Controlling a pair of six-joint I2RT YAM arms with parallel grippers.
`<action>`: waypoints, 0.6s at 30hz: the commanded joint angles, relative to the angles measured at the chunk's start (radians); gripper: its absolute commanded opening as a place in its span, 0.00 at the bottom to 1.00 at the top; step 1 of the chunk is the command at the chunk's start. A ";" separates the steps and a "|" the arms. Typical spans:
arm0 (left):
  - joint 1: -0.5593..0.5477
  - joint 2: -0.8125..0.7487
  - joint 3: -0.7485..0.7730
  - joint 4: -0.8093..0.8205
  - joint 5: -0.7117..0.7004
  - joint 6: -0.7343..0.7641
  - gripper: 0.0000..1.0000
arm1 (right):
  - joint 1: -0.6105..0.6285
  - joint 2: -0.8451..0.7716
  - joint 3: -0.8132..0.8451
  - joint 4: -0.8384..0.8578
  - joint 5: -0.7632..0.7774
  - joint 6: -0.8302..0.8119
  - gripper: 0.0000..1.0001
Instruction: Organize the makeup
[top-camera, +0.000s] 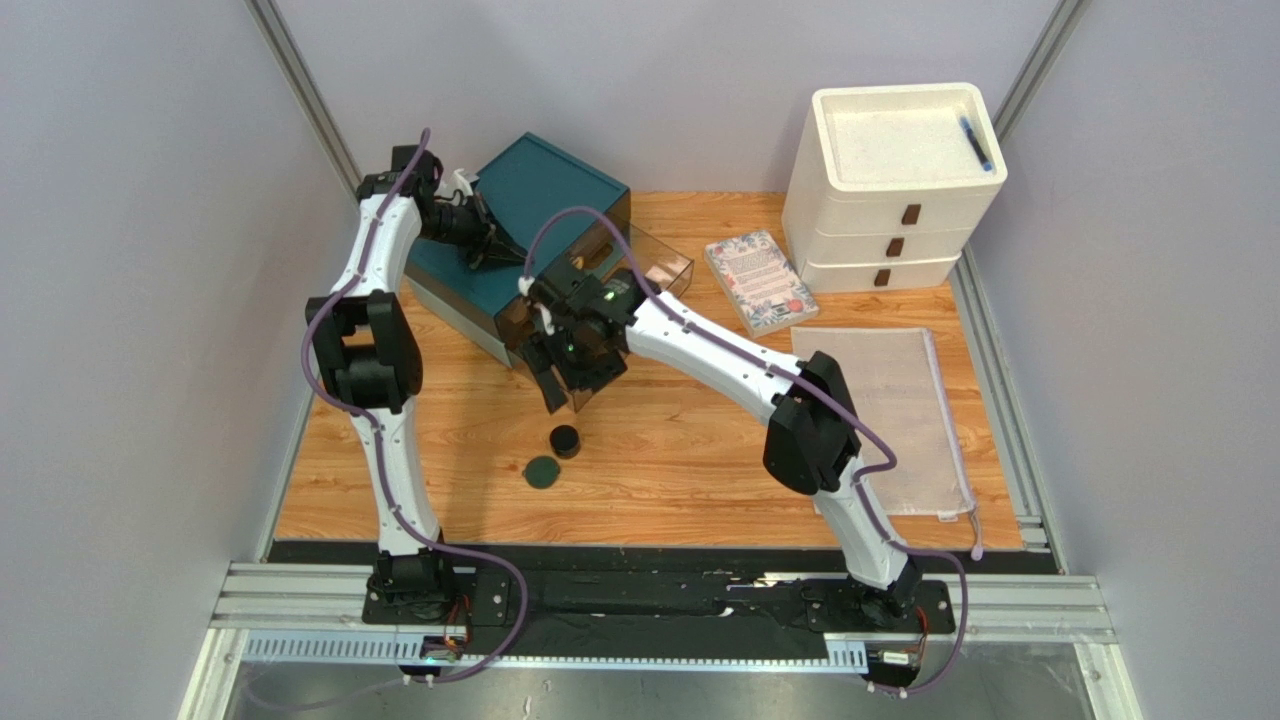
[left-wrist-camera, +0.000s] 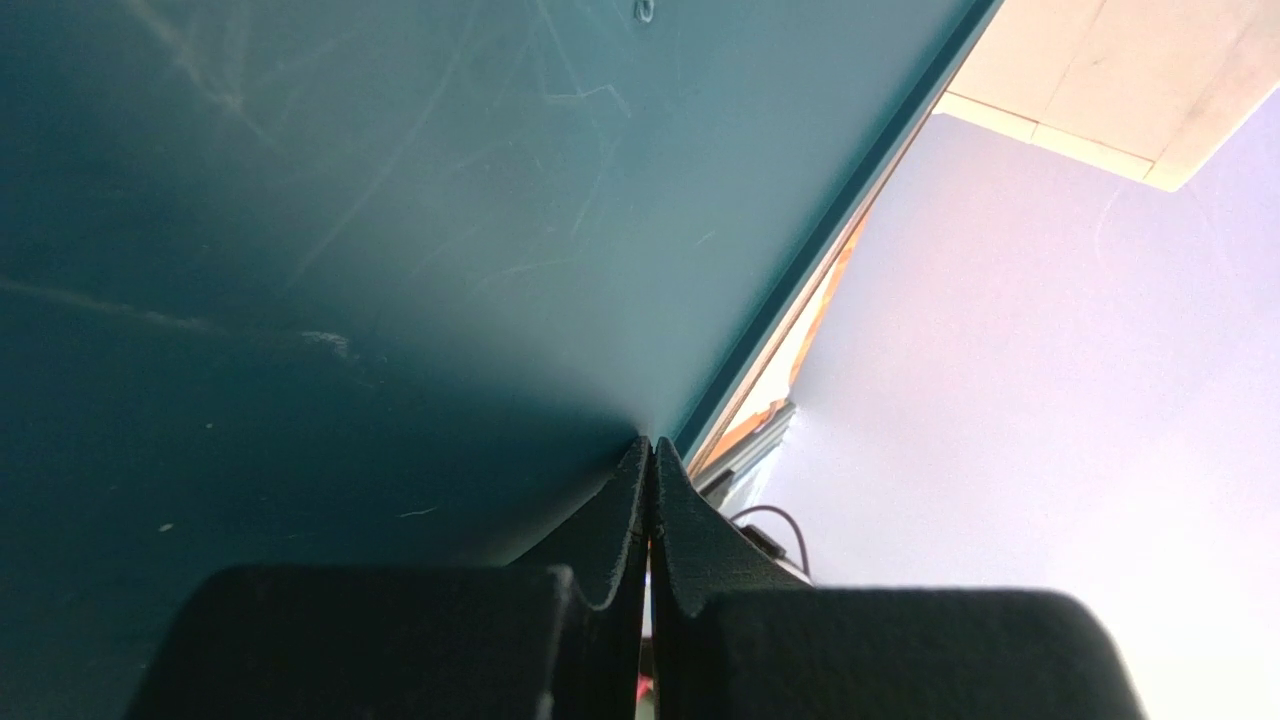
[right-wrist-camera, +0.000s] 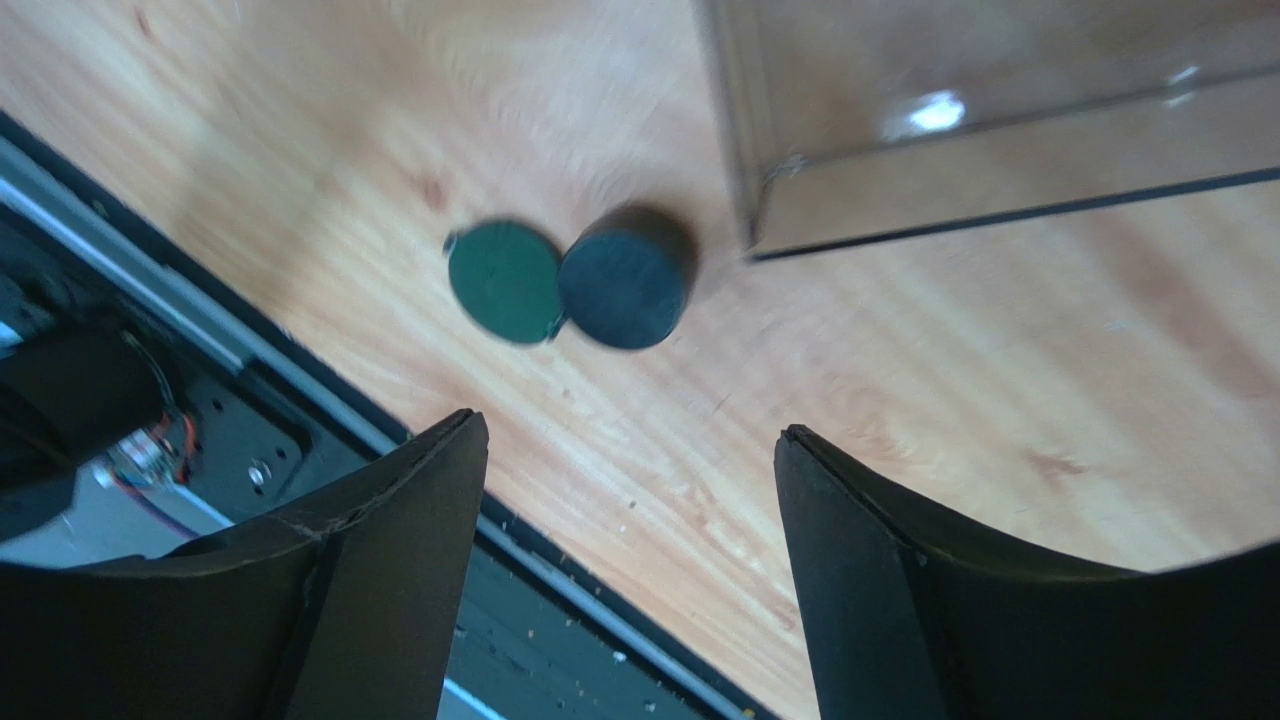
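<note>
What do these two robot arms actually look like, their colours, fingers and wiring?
Both arms have white link shells with chunky black joint housings and black bases. A purple cable loops loosely along each. The left gripper and right gripper each have two matte black fingers, broad and tapering toward the tips.

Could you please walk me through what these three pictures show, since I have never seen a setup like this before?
These are two robot arms bolted at the near edge of a wooden table. The overhead view looks down from behind them; the other two come from cameras on each wrist.

The left pincer is shut, its fingertips pressed together against the teal box; nothing shows between them. The right pincer is open and empty above two round compacts: a dark green one and a black one touching it.

Also on the table: a clear drawer pulled out of the teal box, a patterned booklet, a mesh pouch and a white drawer unit with a dark pen-like item on top.
</note>
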 joint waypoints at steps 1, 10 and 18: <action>-0.004 0.095 -0.051 -0.089 -0.214 0.102 0.00 | 0.026 0.027 0.017 0.007 -0.006 0.019 0.73; -0.004 0.062 -0.076 -0.098 -0.220 0.137 0.00 | 0.060 0.110 -0.007 0.095 0.037 0.048 0.73; -0.004 0.032 -0.097 -0.110 -0.226 0.159 0.00 | 0.062 0.182 -0.006 0.138 0.069 0.062 0.69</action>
